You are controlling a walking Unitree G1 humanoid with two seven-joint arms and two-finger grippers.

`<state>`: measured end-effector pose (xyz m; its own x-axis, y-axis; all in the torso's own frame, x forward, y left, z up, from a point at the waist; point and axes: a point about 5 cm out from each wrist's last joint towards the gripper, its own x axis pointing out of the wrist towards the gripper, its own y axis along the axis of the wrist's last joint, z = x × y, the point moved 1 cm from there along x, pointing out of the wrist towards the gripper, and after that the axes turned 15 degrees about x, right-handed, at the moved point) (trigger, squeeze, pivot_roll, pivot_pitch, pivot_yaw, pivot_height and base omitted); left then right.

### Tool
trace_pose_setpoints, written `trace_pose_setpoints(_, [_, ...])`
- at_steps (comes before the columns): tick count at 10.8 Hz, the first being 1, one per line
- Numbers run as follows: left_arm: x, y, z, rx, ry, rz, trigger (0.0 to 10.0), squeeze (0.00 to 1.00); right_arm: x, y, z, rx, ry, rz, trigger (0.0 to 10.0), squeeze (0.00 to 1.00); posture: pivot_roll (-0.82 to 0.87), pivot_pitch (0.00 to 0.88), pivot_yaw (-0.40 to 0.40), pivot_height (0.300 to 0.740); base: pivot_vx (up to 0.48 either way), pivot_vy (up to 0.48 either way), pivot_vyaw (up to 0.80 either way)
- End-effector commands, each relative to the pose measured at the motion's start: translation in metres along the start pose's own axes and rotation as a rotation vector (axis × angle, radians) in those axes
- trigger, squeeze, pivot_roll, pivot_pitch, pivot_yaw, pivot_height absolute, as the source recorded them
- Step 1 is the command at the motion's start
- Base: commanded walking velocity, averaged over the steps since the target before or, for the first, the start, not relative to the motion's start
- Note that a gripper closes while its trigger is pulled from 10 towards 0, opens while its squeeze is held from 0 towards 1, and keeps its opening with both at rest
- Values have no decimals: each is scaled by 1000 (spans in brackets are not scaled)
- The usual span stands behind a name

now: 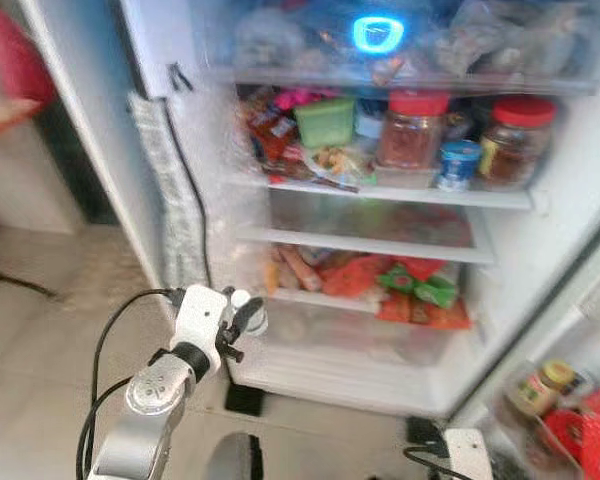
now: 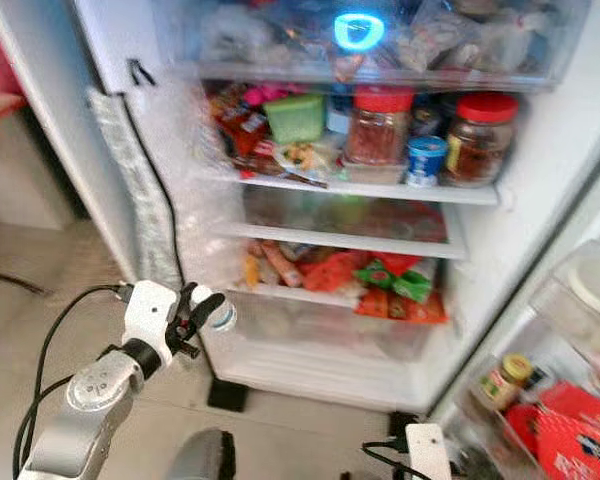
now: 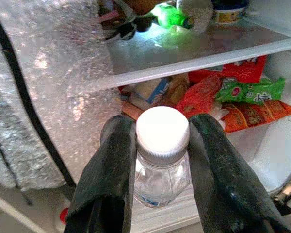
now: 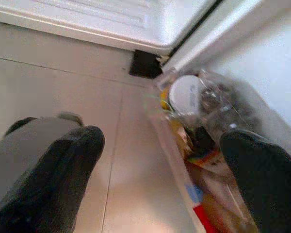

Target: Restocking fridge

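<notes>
Bottle [image 3: 161, 160], smooth and probably light, sits pinched below its cap by left gripper [image 3: 160, 179] fingers before fridge [image 1: 540, 230]; right gripper [image 4: 169, 179] fingers spread.

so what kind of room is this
Most likely a home kitchen. An open fridge stands on a tiled floor, its shelves packed with red-lidded jars and snack packets. The left gripper holds a water bottle by its neck before the lower shelves.

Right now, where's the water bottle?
The bottle is gripped in the left claw, low at the open fridge's left side, before the snack shelf.
</notes>
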<state>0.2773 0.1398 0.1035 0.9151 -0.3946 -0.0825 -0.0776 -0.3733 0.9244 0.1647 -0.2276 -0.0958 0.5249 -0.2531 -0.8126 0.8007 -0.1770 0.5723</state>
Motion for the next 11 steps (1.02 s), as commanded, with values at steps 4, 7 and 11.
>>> trace_pose_setpoints(4, [4,9,-6,8,17,47,10000,0,0,2,-3,20,5,17,10000,0,5,27,21,653,71,0,0])
trace_pose_setpoints(7, [4,9,-5,6,14,48,10000,0,0,3,-2,38,5,25,10000,0,5,28,20,653,331,0,0])
trace_pose_setpoints(11, [4,10,-5,11,12,50,10000,0,0,4,-3,29,12,32,10000,0,6,26,18,653,351,0,0])
